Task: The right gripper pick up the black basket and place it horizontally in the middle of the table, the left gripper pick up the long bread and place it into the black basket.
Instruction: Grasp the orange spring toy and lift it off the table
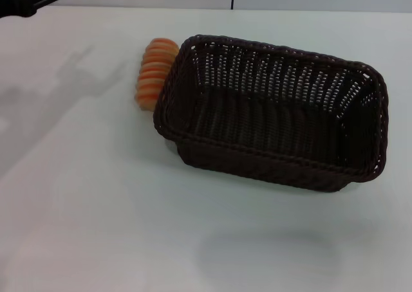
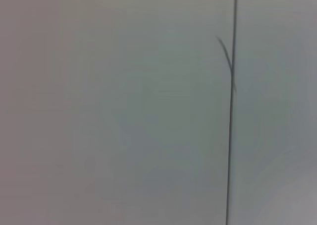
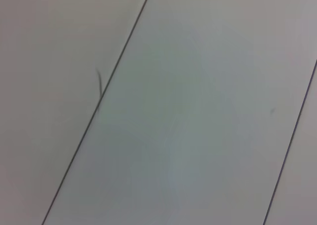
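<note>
While the long bread (image 1: 155,73) touches the black basket (image 1: 277,112), neither pincer's state shows.

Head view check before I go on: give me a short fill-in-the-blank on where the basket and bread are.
1. The black basket holds ____ inside.
2. The long bread lies ____ the basket, against its left end.
3. Both rest on the white ____.
4. The bread's colour is ____.

Missing words: nothing; outside; table; orange

Black basket (image 1: 273,115), long bread (image 1: 154,72) on table (image 1: 96,202)
</note>
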You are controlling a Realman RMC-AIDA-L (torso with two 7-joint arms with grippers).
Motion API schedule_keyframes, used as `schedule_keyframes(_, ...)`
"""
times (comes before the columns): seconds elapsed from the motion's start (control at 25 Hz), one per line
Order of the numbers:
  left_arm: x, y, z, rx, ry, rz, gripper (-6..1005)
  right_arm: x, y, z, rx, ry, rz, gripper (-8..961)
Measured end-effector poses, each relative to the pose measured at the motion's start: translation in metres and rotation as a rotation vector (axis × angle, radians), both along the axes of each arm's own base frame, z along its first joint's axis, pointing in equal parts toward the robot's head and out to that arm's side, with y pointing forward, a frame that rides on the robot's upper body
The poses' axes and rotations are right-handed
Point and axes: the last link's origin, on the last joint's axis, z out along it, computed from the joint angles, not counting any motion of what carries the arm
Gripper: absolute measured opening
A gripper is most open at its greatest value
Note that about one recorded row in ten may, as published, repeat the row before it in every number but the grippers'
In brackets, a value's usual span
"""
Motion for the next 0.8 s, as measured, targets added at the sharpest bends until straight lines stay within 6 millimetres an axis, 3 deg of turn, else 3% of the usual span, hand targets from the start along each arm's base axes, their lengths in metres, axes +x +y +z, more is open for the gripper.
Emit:
schedule_keyframes(0.16,0.005,0.006,0.000,-0.009,0.001,0.004,851,0.001,-0.012,-0.002,0.030,0.009,0.002,477)
schedule_keyframes(0.2,0.017,0.018,0.000,-0.034,0.010,0.030,851,0.001,-0.014,-0.002,0.037,0.013,-0.005,477)
schedule_keyframes(0.36,0.026,0.028,0.001,-0.052,0.030,0.064,850,0.000,-0.019,-0.003,0.054,0.024,-0.015,477)
schedule_keyframes(0.4,0.035,0.032,0.009,-0.040,0.044,0.084,850,-0.001,-0.019,-0.003,0.056,0.027,-0.008,477)
schedule_keyframes(0.56,0.047,0.030,0.028,0.012,0.047,0.075,850,-0.006,-0.025,-0.004,0.052,0.044,0.031,477)
schedule_keyframes(0.8,0.048,0.025,0.043,0.048,0.038,0.076,850,0.002,-0.025,-0.002,0.020,0.107,0.058,476)
